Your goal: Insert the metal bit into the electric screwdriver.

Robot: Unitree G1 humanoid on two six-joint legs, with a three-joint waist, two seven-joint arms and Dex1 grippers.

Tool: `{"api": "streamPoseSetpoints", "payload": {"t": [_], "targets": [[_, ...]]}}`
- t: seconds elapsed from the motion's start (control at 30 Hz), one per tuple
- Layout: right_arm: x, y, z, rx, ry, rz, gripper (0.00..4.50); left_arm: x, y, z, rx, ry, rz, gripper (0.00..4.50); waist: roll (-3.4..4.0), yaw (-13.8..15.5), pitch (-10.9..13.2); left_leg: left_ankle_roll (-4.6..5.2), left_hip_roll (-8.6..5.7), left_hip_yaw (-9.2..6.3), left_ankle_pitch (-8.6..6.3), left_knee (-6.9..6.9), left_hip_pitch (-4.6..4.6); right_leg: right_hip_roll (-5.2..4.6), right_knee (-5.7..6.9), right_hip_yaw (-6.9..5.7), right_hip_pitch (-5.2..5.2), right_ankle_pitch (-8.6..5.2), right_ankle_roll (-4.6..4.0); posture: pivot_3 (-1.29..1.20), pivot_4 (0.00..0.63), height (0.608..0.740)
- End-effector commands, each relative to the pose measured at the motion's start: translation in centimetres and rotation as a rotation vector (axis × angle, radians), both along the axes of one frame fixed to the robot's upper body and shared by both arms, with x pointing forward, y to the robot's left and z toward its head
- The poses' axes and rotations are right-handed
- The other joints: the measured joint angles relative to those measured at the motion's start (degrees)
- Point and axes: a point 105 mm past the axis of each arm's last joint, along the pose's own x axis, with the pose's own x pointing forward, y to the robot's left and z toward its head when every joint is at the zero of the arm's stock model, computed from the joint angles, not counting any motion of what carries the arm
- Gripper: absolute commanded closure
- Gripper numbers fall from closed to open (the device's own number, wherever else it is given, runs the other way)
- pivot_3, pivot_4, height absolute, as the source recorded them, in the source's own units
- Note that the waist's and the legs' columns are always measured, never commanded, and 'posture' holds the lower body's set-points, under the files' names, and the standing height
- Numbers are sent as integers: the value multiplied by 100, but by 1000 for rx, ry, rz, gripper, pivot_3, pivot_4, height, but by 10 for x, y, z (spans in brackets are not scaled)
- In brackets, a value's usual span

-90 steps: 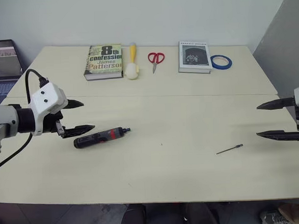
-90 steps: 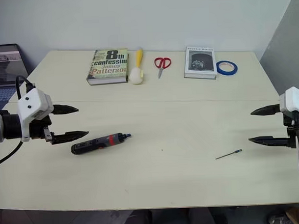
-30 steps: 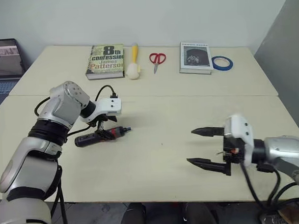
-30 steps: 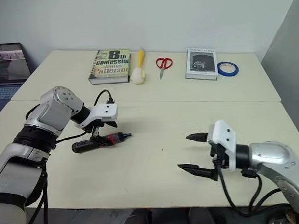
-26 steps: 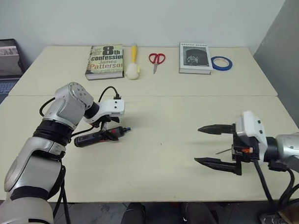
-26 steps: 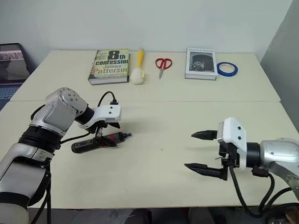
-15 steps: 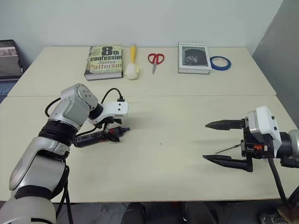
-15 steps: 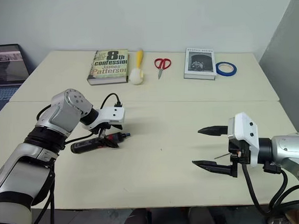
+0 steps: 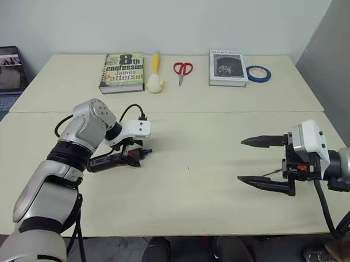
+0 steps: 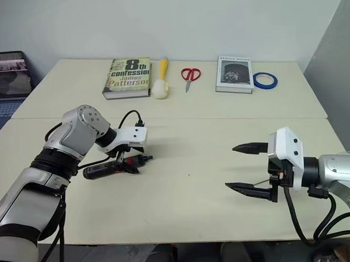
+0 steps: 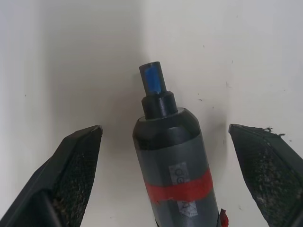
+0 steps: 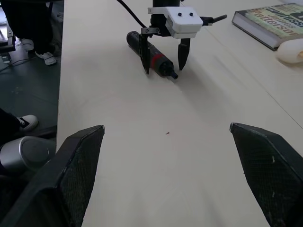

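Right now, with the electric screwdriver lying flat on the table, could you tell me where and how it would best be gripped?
Probably across the thick red-banded middle of the electric screwdriver, coming down from above. It lies flat between the open fingers of the left gripper, one on each side, so closing across its width should leave its dark tip free for the bit.

Your left gripper (image 10: 127, 157) points down over the electric screwdriver (image 10: 113, 166) left of the desk's (image 10: 189, 205) middle, fingers spread either side of the body with bare desk showing on both sides, so there's room to close. The middle of the desk is bare from the screwdriver's tip across to your right gripper (image 10: 246, 167), which hangs wide open near the right edge. The metal bit (image 9: 272, 172) lies mostly hidden behind that gripper. Clutter sits well apart along the far edge: book (image 10: 127, 77), yellow brush (image 10: 160, 80), scissors (image 10: 190, 76), second book (image 10: 234, 74), blue tape (image 10: 266, 79).
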Motion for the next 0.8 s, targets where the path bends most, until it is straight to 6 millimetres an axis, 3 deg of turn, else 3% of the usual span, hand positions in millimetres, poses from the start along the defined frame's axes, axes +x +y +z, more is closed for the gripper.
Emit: {"api": "streamPoseSetpoints", "payload": {"t": [0.03, 0.33, 0.37, 0.67, 0.8], "targets": [[-1, 2, 8, -13, -43, 17, 35, -1, 2, 0, 11, -6, -4, 0, 0, 0, 0, 0, 0, 0, 0, 0, 0, 0, 0, 0, 0, 0, 0, 0, 150, 740], [-1, 4, 6, -11, -39, 18, 35, -1, -2, -4, 13, 5, -5, 0, 0, 0, 0, 0, 0, 0, 0, 0, 2, 0, 1, 0, 2, 0, 0, 0, 150, 740], [-1, 4, 6, -10, -39, 18, 0, -1, -2, -4, 14, 6, -4, 399, 0, 0, 0, 0, 0, 0, 0, 0, 3, 0, 1, 0, 2, 0, 0, 0, 150, 740], [-1, 5, 6, -12, -40, 21, 0, -5, -6, -9, 21, 17, -19, 2350, 0, 0, 0, 0, 0, 0, 0, 0, 3, 0, 0, 0, 3, 0, 0, 0, 150, 740], [-1, 5, 6, -13, -39, 23, 0, -7, -7, -10, 15, 18, -22, 2803, 0, -1, 0, 0, 0, -1, 0, 0, 6, 0, 2, 0, 4, 0, 0, 0, 150, 740]]}}
